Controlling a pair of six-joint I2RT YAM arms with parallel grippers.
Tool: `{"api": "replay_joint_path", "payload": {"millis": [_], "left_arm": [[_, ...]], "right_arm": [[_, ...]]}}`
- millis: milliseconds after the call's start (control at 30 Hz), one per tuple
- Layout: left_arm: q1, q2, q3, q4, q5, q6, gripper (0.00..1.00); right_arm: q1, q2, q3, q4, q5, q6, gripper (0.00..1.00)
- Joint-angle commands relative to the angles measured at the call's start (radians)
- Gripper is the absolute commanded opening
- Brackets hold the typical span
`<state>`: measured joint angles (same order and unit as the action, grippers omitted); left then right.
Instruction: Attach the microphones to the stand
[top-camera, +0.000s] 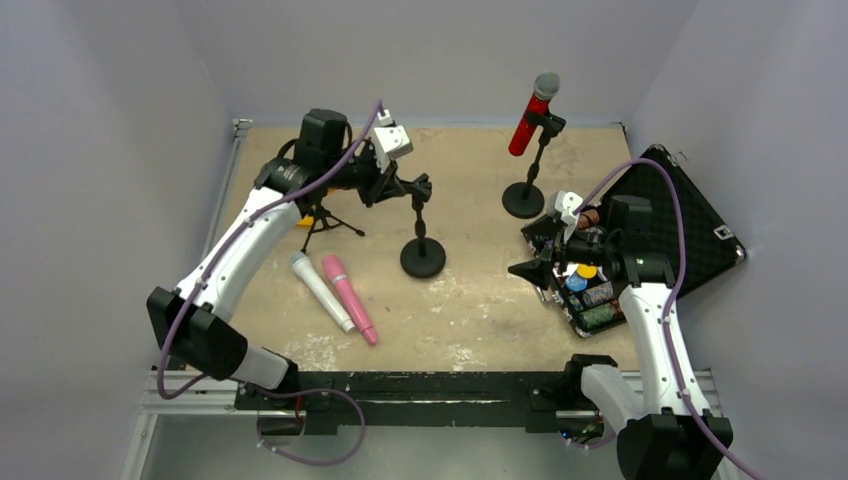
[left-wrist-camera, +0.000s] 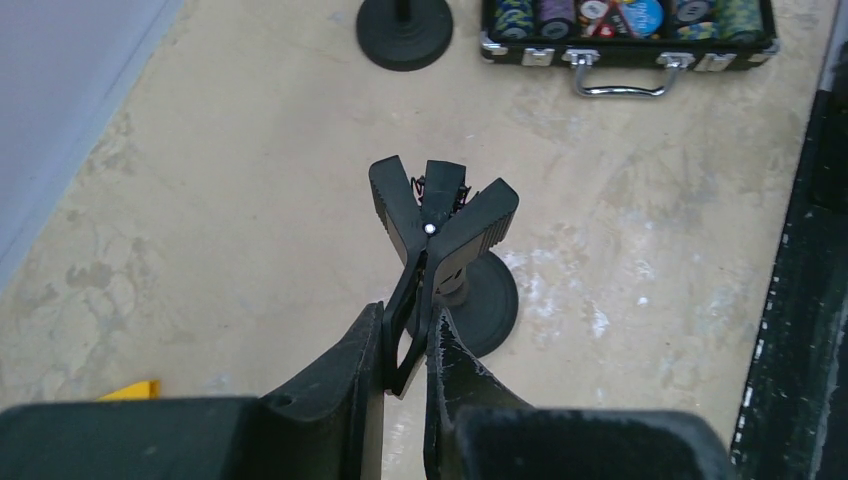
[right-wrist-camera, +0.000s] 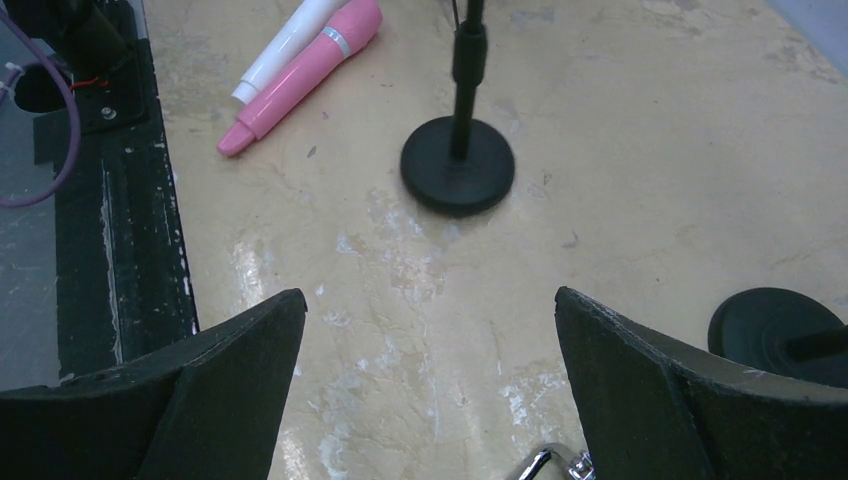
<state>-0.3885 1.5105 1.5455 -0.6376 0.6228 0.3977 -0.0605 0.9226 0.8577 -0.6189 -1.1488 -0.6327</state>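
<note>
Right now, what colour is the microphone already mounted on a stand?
The red microphone, with a grey mesh head; clearest in the top external view.

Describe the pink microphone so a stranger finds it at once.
Find the empty round-base stand in the middle of the table. Left of it two microphones lie side by side; the pink microphone is the one nearer the stand, beside the white microphone.

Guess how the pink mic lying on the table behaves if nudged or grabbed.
Probably rolls: the pink microphone is a round, tapered stick lying flat, though the white microphone beside it may block one side. It looks rigid and smooth, so likely a bit slippery to grip.
</note>
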Motion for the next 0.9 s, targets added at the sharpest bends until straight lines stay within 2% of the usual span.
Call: {"api": "replay_joint_path", "payload": {"millis": [0,333,467,733,800,867], "left_arm": [[-0.081,-0.140,-0.094,0.185,-0.033,-0.077,0.00],[-0.324,-0.179,-0.184,0.207,-0.243,-0.130,0.00],[-0.359,-0.197,-0.221,0.221,-0.289,-0.153,0.00],[-0.363,-0.208,-0.248,0.222,-0.293,-0.202,0.01],[-0.364,-0.213,-0.249,0.214,-0.297,-0.217,0.10],[-0.363,-0.223,-0.251,0.209,-0.307,-0.237,0.28]], "right_arm": [[-0.005,-0.009,0.006,-0.005,-0.039,-0.015,0.99],[-0.005,-0.039,-0.004,-0.004,-0.035,-0.021,0.99],[-0.005,-0.033,-0.002,-0.006,-0.037,-0.023,0.99],[-0.004,-0.032,-0.002,-0.008,-0.034,-0.029,0.99],[-0.005,-0.031,-0.002,-0.010,-0.034,-0.030,0.99],[-0.005,-0.031,-0.002,-0.010,-0.034,-0.031,0.99]]}}
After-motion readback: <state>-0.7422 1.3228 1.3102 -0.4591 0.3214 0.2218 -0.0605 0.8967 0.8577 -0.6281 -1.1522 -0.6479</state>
